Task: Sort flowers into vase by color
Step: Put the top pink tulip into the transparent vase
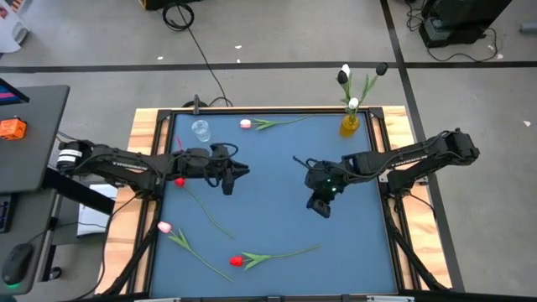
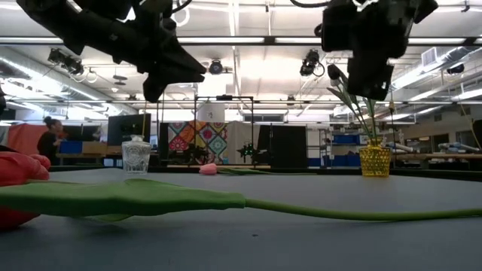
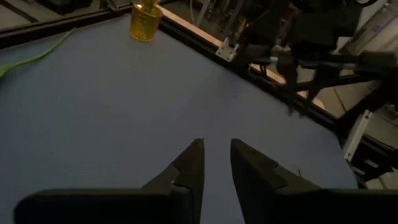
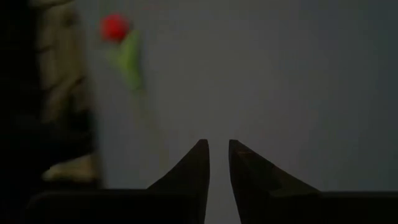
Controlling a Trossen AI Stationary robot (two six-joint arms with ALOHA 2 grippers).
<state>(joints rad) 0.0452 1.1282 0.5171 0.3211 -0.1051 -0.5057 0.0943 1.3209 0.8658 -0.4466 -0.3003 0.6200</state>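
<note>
From above, the blue table (image 1: 277, 168) carries 2 vases at its far edge: a clear glass vase (image 1: 200, 130) toward the left and a yellow vase (image 1: 350, 124) at the far right corner, which holds white and black tulips (image 1: 346, 77). A pink tulip (image 1: 246, 124) lies near the far edge between the vases. A red tulip (image 1: 237, 261) and another pink tulip (image 1: 165, 227) lie near the front, and a second red head (image 1: 179, 181) shows just beside the left arm. The left gripper (image 1: 242, 171) hangs over the left half of the table; the right gripper (image 1: 319, 206) hangs right of centre. Both are empty.

In the low view, a green stem (image 2: 324, 212) stretches across the foreground from a red head (image 2: 19, 169) at the left edge. The glass vase (image 2: 136, 156) and yellow vase (image 2: 374, 159) stand behind, and both arms hang above the table.

The left wrist view shows that gripper's fingers (image 3: 193, 165) a narrow gap apart, holding nothing, with the yellow vase (image 3: 145, 22) and the other arm farther off.

The right wrist view shows its fingers (image 4: 196, 165) equally close together and empty above bare table, with a red tulip (image 4: 115, 28) lying well apart from them.
</note>
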